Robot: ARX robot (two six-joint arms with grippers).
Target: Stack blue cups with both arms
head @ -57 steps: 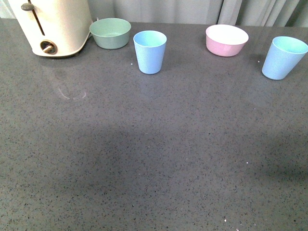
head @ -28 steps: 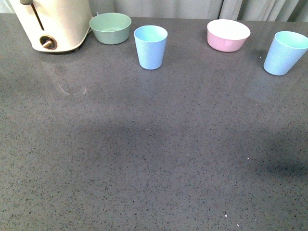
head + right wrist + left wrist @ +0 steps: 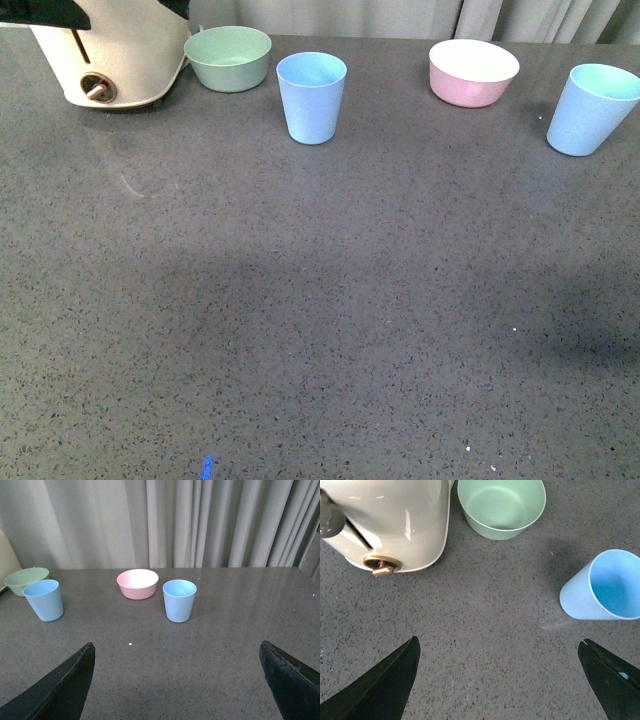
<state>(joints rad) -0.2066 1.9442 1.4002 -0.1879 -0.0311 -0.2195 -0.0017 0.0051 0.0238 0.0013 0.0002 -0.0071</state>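
Two pale-blue cups stand upright on the grey counter. One cup (image 3: pixel 312 97) is left of centre near the green bowl. The other cup (image 3: pixel 592 110) is at the far right edge. My left gripper (image 3: pixel 498 641) is open and empty, hovering above bare counter with the left cup (image 3: pixel 602 587) ahead of one jaw and apart from it. My right gripper (image 3: pixel 176 645) is open and empty, well above the counter. It faces the right cup (image 3: pixel 179 600), which stands well ahead of it, with the left cup (image 3: pixel 45 600) further off.
A cream appliance (image 3: pixel 120 60) stands at the back left with a green bowl (image 3: pixel 229 58) beside it. A pink bowl (image 3: pixel 473 72) sits between the cups at the back. A dark shape (image 3: pixel 45 12) overhangs the appliance. Curtains hang behind the counter.
The front view shifted slightly a second ago, then settled. A dark shape has come into the top left corner above the appliance. The cups and bowls have not moved.
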